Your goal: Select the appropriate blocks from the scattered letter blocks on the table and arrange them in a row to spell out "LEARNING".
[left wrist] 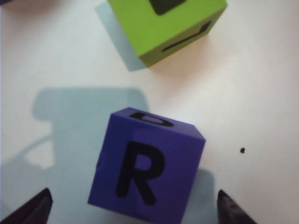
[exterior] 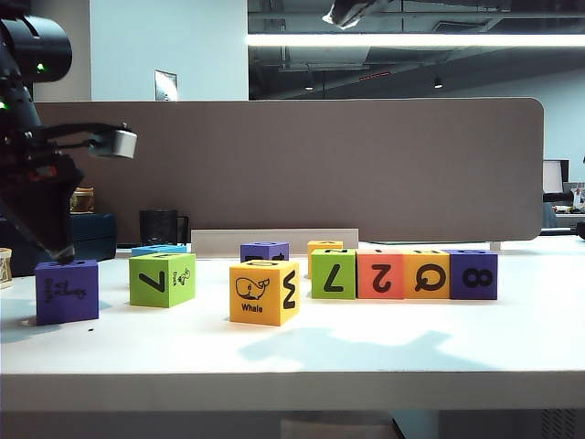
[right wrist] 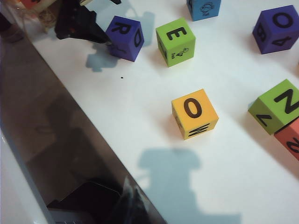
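A purple block [left wrist: 147, 165] with "R" on top stands on the white table [left wrist: 261, 93], between the spread fingertips [left wrist: 35, 210] of my left gripper [left wrist: 131, 212]. The jaws are open and clear of its sides. In the exterior view this gripper [exterior: 62, 256] hangs just over the purple block [exterior: 66, 291] at the far left. A green block [exterior: 163, 279] sits beside it. A row of green [exterior: 334, 273], red [exterior: 380, 274], orange [exterior: 427, 274] and purple [exterior: 473, 274] blocks stands to the right. My right gripper [exterior: 352, 11] hangs high above; its jaws are unclear.
A yellow whale block [exterior: 264, 292] stands in front of the row. Blue [exterior: 160, 249], purple [exterior: 265, 251] and yellow [exterior: 324, 247] blocks lie further back. The grey-brown partition panel [exterior: 302, 165] closes the far side. A green "E" block [right wrist: 176, 41] lies near the "R" block [right wrist: 125, 37].
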You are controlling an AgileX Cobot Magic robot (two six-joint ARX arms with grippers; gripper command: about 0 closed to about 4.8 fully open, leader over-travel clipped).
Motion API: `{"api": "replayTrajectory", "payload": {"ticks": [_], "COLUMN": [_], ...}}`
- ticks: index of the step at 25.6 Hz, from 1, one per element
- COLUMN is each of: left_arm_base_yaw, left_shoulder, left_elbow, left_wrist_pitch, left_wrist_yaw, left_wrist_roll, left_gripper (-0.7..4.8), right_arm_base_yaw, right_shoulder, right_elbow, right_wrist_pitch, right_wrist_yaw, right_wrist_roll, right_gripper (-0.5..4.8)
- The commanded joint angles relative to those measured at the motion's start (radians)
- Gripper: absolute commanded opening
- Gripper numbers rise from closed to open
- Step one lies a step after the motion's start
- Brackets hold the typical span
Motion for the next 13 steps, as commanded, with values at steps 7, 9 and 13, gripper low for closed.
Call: {"api": "replayTrajectory", "payload": {"ticks": [7, 9, 13], "left_arm_base_yaw": [-0.002, -0.002, -0.002], "left_shoulder": [0.055, 0.066, 0.072], "left_elbow": [0.005, 0.005, 0.005], "left_wrist_pitch": [0.044, 0.047, 0.055], "left_wrist_yaw": [0.009, 0.009, 0.052], "left_wrist_roll": [0.005, 0.005, 0.004], "left_gripper": [3.97, 3.89, 2.93], "right_arm_base_yaw": [0.001, 0.000, 0.000], "right_shoulder": [-0.001, -0.001, -0.001], "right_elbow": [0.007, 0.007, 0.007], "right_wrist_pitch": [-0.010, -0.009, -0.005], "right_wrist_yaw": [-0.001, -0.001, 0.000], "right_wrist_roll": [-0.003, -0.003, -0.003], "right_gripper": [-0.02, -0.02, -0.02]}}
